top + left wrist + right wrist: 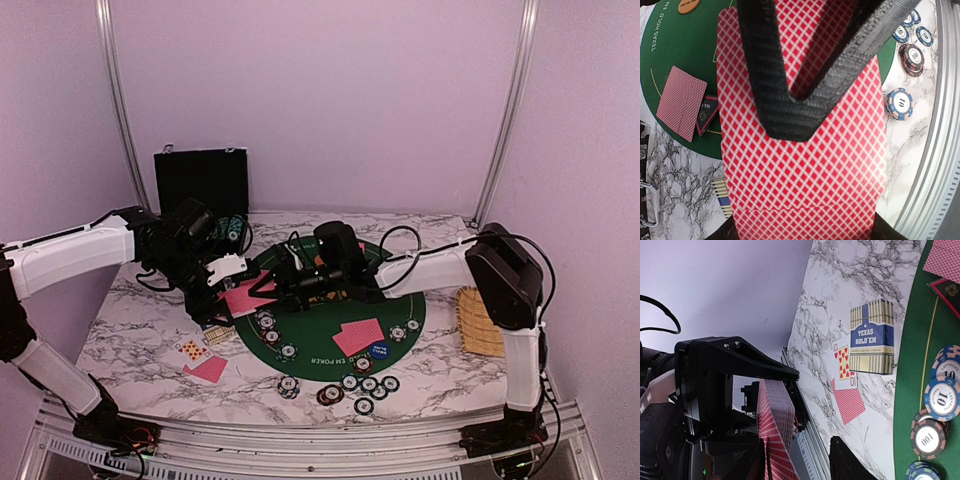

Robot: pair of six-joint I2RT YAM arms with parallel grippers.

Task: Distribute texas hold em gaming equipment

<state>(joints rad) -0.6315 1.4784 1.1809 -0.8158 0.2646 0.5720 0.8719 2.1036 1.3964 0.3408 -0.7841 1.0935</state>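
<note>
1. The black case (200,182) stands open at back left. The arm blocks its contents, so we can't tell what's inside.
2. The card box (871,337) lies flat on the marble. A ten of hearts (841,362) sits face up against it, with a face-down card (849,405) just beside. We read this as one seat's share.
3. The left gripper (225,272) is clamped tight on the deck (800,165) of red-backed cards. It holds the deck over the mat's left edge, presented toward the other arm, likely so single cards can be pulled off.
4. The right gripper (285,285) faces the deck with its fingers partly open and holds nothing. The deck edge seems to sit between them.
5. On the green mat (315,335) there are chip stacks (268,322), and dealt cards (358,336) touching a blue button (380,350).
6. More chips (365,385) are lined up at the near edge.
7. The wicker basket (480,322) is at far right. We can't tell what's in it.
</note>
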